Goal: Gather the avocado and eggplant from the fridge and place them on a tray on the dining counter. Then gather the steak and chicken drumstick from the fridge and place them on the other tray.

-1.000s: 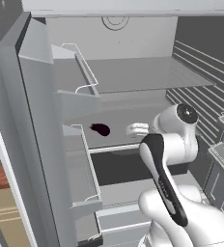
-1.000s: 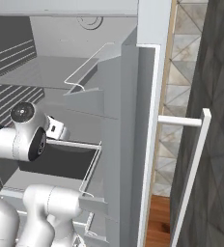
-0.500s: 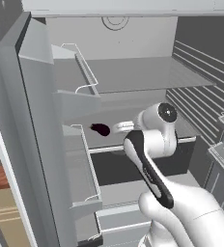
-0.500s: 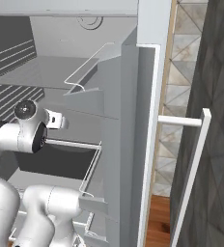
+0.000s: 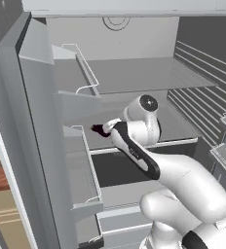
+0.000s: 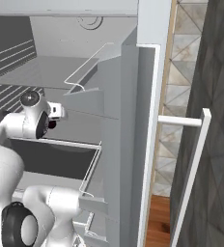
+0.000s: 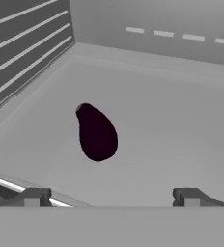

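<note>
Inside open fridge [image 5: 193, 73], middle shelf [image 7: 172, 130] bare but for eggplant [image 7: 97, 133]. Arm reaches over shelf edge. Eggplant lies flat, stem end toward 11 o'clock in hand view, ahead of gripper [image 7: 109, 197], well apart from fingertips [image 7: 33, 197]. Jaws fully spread, holding nothing. Step in hand: approach to eggplant pickup. Next move, by my reading: advance, straddle eggplant, close.
</note>
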Available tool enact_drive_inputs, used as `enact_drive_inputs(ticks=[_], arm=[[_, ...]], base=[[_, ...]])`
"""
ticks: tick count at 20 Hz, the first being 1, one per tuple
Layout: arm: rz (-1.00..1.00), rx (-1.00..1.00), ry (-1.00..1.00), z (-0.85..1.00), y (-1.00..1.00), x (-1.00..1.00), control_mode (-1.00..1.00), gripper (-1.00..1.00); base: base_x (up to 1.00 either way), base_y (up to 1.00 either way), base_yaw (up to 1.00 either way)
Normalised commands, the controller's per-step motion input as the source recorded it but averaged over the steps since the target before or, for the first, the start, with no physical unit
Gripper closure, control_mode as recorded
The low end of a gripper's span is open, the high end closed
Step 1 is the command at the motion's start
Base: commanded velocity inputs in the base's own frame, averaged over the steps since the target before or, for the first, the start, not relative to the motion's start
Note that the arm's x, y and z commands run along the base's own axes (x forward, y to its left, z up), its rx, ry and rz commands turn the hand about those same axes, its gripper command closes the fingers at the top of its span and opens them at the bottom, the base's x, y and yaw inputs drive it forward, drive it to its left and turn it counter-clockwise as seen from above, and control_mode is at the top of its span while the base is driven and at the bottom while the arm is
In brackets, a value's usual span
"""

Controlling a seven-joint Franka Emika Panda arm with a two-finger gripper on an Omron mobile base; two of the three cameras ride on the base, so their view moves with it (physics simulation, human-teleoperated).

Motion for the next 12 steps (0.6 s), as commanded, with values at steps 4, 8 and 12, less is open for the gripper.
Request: enact_drive_inputs(ticks=[4,8,12], arm=[[0.09,-0.05,0.02,-0.18,0.07,0.15,-1.00,-1.00],[0.03,-0.05,0.00,-0.33,0.19,0.13,-1.00,-1.00],[0.00,-0.04,0.00,-0.29,0.24,0.24,-1.00,-1.00]], base=[[0.00,0.00,0.00],[0.00,0.00,0.00],[0.00,0.00,0.00]])
